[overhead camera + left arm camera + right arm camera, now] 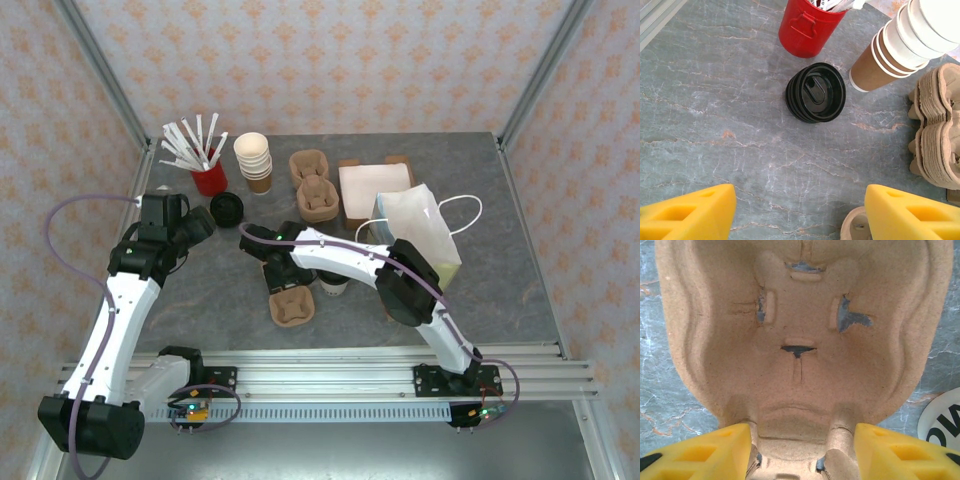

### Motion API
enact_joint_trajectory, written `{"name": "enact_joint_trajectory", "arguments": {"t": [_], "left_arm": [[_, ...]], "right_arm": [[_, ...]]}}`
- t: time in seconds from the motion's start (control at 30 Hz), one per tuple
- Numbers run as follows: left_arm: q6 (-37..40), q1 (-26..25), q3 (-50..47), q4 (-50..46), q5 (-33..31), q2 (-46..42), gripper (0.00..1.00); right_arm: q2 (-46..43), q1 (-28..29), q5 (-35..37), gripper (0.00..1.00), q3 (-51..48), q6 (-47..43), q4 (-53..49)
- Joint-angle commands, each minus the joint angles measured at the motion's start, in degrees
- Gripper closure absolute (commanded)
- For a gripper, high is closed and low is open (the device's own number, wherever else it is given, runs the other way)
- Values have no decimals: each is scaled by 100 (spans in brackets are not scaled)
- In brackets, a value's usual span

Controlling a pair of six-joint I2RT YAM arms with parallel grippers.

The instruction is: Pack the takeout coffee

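Straddling the narrow middle of the pulp carrier [800, 335], your right gripper [799, 434] may or may not bite; you cannot tell. Your left gripper [800, 196] hangs spread and empty above black lids [816, 92]. The takeout coffee [333, 285] stands just beside the carrier: dragging it could topple the cup. Carrier well empty; red tub [807, 27] holds straws [190, 145].

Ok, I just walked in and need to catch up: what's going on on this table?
The right gripper sits low over a pulp cup carrier, jaws either side of its narrow middle; whether they grip it is unclear. The lidded takeout coffee stands beside that carrier, not yet in the white paper bag. The left gripper hangs open above the table, near a stack of black lids.
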Motion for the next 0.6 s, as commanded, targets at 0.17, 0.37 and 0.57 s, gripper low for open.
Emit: {"name": "enact_joint_trajectory", "arguments": {"t": [0.17, 0.37, 0.57], "left_arm": [[72, 30, -146, 128, 40, -117, 30], [84, 29, -152, 144, 30, -128, 30], [87, 29, -184, 170, 37, -119, 30]], "right_arm": [[-78, -58, 43, 48, -165, 298, 157], [-95, -47, 56, 49, -79, 303, 115], [-76, -32, 50, 49, -44, 346, 69]]}}
